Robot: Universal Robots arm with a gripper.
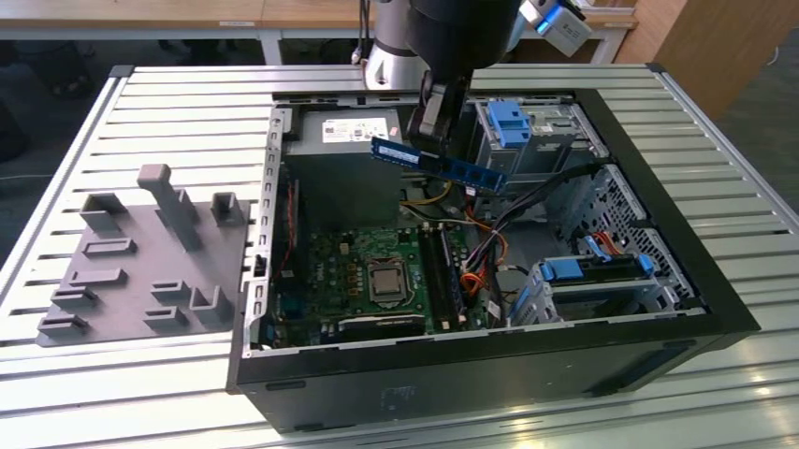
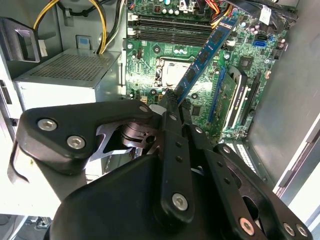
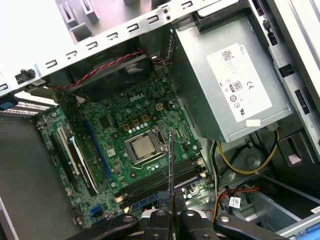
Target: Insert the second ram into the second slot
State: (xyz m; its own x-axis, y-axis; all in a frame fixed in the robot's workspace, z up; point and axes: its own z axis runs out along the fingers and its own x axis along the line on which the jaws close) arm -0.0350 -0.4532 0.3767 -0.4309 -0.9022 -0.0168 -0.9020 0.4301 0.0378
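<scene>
The arm (image 1: 450,37) is angled steeply down into the open black tower case (image 1: 500,346). The black, bolted gripper (image 1: 431,142) is clamped on the middle of the second ram (image 1: 474,173), a thin, flat blue circuit-board stick. The stick is held tilted in the air beside the grey sheet-metal power supply (image 1: 343,140), above the green motherboard (image 1: 374,271) and apart from its long dark memory slots (image 3: 157,182).

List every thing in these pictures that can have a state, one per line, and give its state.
gripper, shut on the second ram
second ram, held tilted in the air above the motherboard, not inserted
computer case, lying on its side, open
processor, seated in its socket, uncovered
</scene>
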